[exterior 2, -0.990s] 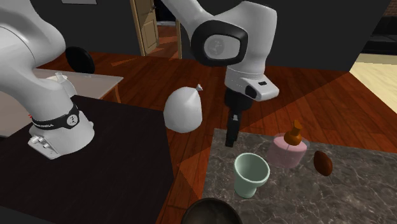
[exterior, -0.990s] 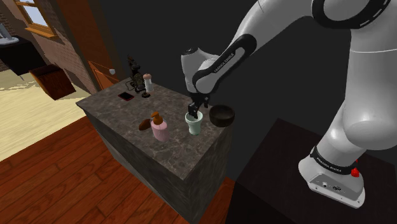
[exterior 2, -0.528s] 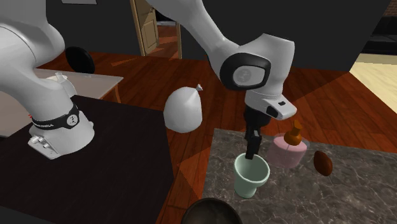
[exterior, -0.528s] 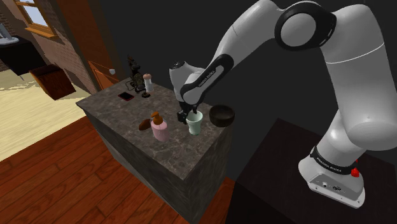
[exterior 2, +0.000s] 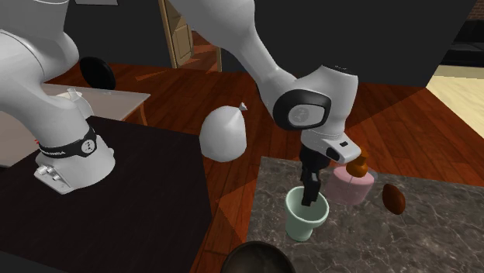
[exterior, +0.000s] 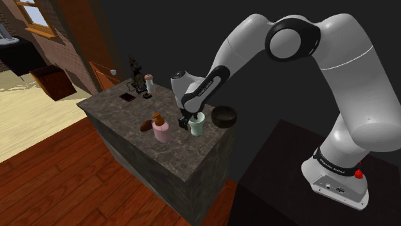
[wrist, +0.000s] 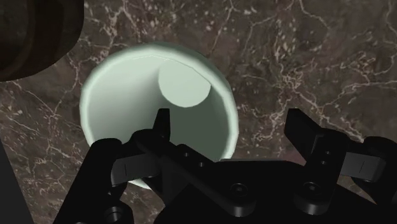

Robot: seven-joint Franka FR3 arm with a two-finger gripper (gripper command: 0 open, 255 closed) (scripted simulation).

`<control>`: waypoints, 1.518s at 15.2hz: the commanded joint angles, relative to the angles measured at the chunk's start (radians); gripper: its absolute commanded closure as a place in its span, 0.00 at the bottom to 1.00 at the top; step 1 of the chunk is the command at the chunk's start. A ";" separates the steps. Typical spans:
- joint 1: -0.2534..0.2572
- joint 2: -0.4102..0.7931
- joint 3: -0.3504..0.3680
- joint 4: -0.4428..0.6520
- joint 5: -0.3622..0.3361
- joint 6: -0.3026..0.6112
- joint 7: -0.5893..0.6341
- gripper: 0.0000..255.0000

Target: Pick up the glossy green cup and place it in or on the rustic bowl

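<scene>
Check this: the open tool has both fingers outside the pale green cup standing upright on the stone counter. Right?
Not both: the wrist view shows one finger of the open tool inside the pale green cup, the other outside it. The cup stands upright on the stone counter.

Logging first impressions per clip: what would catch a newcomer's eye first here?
The black gripper, open, straddles the rim of the pale green cup, one finger inside and one outside, on the marbled counter. A dark bowl sits beside the cup, and the white arm arches down to it.
</scene>
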 commanded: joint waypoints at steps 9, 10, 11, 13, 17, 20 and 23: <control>0.000 0.014 -0.003 0.005 -0.002 0.010 0.001 1.00; 0.000 0.014 -0.003 0.005 -0.002 0.010 0.001 1.00; 0.000 0.014 -0.003 0.005 -0.002 0.010 0.001 1.00; 0.000 0.014 -0.003 0.005 -0.002 0.010 0.001 1.00; 0.000 0.014 -0.003 0.004 -0.003 0.011 0.001 1.00; -0.002 -0.008 0.001 -0.002 0.001 -0.005 -0.003 1.00; -0.006 -0.039 0.006 -0.011 0.007 -0.028 -0.009 1.00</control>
